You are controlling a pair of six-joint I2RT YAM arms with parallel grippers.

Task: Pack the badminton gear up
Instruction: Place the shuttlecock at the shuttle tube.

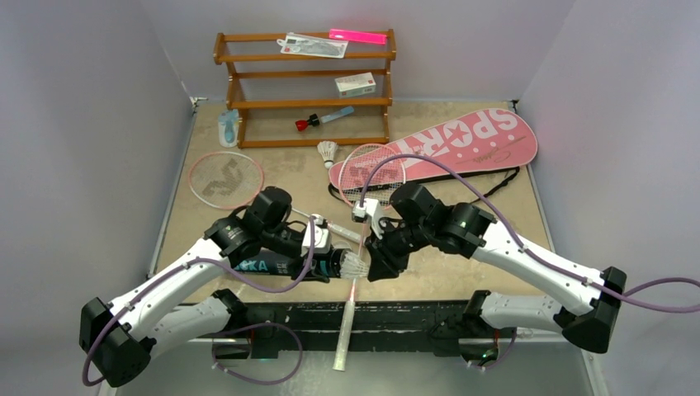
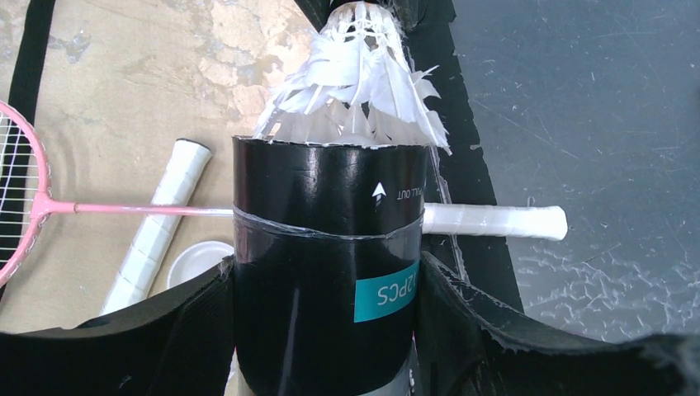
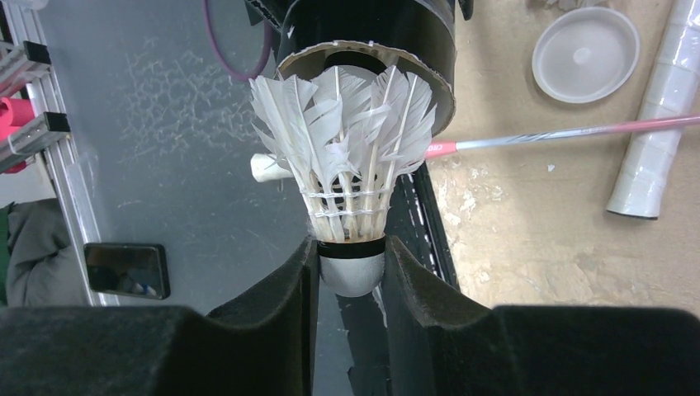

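1. The left hand (image 2: 326, 289) has its jaws spread wide, and their padded fingers (image 2: 206, 330) are clamped on either side of a long black tube (image 2: 322, 214) with a teal label. The tube lies nearly level above the near edge of the tabletop (image 1: 462, 280), its open mouth facing the right hand.
2. The right hand (image 3: 351, 272) is only narrowly parted. It pinches the rounded cork base of a white feather shuttlecock (image 3: 347, 157) between its black pads (image 3: 272, 289).
3. The shuttlecock's feather skirt points at the tube's mouth, with the feather tips at the rim. How far in they reach cannot be told.
4. Under the two hands runs the thin pink shaft of a pink-framed racket (image 2: 140, 209). Its white wrapped handle sticks out past the tabletop's near edge, and its strung head rests on the bag further back.
5. A round white plastic lid (image 3: 586, 54) lies flat on the tabletop, just beside the handle end of a second pink-framed racket (image 1: 224, 179), whose head lies at the left.
6. A large pink "SPORT" racket bag (image 1: 462, 144) lies at the back right.
7. A second white feather shuttlecock (image 1: 329, 153) lies near the bag's left end, in front of a wooden shelf rack (image 1: 305, 58).
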